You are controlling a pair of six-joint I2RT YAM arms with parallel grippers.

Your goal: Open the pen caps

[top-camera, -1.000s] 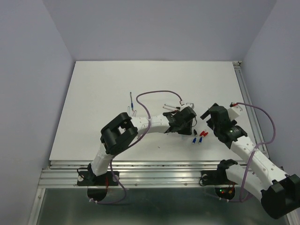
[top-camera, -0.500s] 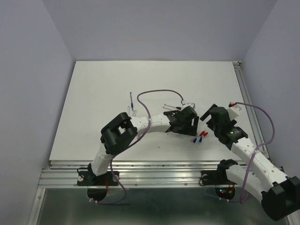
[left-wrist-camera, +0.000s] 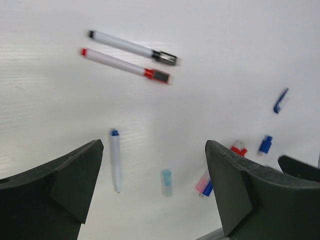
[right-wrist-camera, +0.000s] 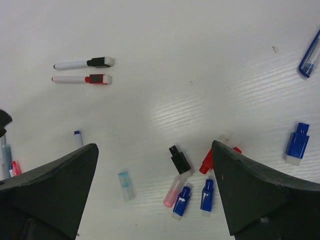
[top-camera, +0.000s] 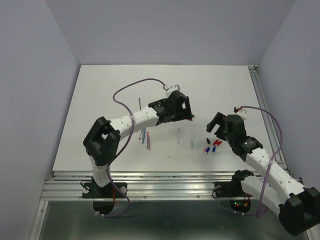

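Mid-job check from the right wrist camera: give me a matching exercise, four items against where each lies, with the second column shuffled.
Things
1. black cap
2. pale teal piece
3. lone blue cap
4. black-ended pen

Places
A. far right, apart from the others
B. upper left, just above the red-ended pen
C. bottom centre, next to a red cap
D. on its own, left of the bottom-centre group

Pairs: 1-C, 2-D, 3-A, 4-B
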